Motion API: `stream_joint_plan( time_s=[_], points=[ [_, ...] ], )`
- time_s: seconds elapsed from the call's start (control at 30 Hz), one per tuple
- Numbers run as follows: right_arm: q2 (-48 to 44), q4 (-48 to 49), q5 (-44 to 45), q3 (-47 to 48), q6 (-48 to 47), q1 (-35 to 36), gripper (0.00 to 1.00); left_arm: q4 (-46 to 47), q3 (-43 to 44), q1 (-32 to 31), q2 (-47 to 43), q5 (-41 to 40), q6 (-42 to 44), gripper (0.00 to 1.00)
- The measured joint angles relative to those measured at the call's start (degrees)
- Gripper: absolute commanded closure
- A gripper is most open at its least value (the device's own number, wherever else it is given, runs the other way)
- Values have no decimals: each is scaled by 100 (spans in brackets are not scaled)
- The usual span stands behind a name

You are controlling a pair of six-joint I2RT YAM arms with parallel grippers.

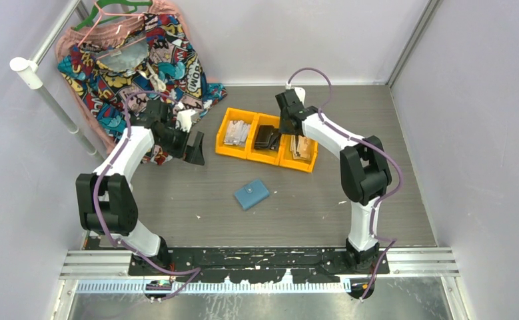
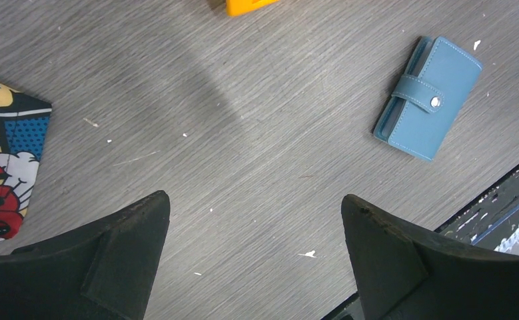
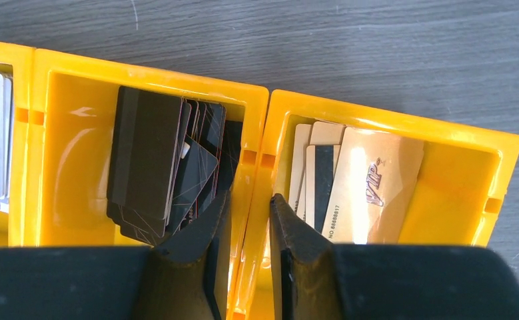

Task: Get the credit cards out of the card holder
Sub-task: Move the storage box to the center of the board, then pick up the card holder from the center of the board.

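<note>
Contents, left to right.

1. Patterned cloth (image 1: 143, 53): lies off the outer side of the left gripper's left finger. It plays no part in the task.

2. Left gripper (image 2: 253, 207): fingers spread wide, holding nothing, hanging over bare table.

3. Card holder (image 2: 428, 99): blue, strap snapped shut, flat on the table. It lies ahead of the left gripper and beyond its right finger, well apart from both tips. We see its long axis steeply tilted against the line joining the two fingers, so the long sides face roughly along that line. From above, the card holder (image 1: 252, 193) sits between the two arms, on the base side of both grippers. We judge neither gripper clearly nearer, but the left one is free and already spread.

4. Three yellow bins (image 1: 284, 159): a row beneath the right gripper. One holds black cards (image 3: 150, 160), and gold cards (image 3: 370, 180) lie in its neighbour.

5. Right gripper (image 3: 250, 200): fingers drawn close together, one on either side of the shared wall of those two bins. We cannot tell whether they pinch it.
</note>
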Motion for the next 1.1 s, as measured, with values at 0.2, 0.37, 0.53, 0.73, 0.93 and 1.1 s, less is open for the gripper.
stream_joint_plan(
  time_s=[0.2,0.37,0.53,0.73,0.93,1.1],
  points=[
    [79,-70,-157,142,-490,24,28,-17,-85,-9,0,11,2,0],
    [-323,17,116,-216,-638,313,1,-72,-90,-9,-7,11,-15,0],
    [-1488,225,457,-1244,-570,1414,1,-184,-85,22,-79,111,-136,0],
    [-1639,599,269,-1764,-476,2708,1,-315,13,136,-188,280,-308,0],
    [-1071,621,61,-2037,-468,2758,1,-431,39,175,-264,361,-330,0],
    [-1016,629,-2,-2286,-339,2730,3,-507,39,181,-400,479,-350,0]
  ],
)
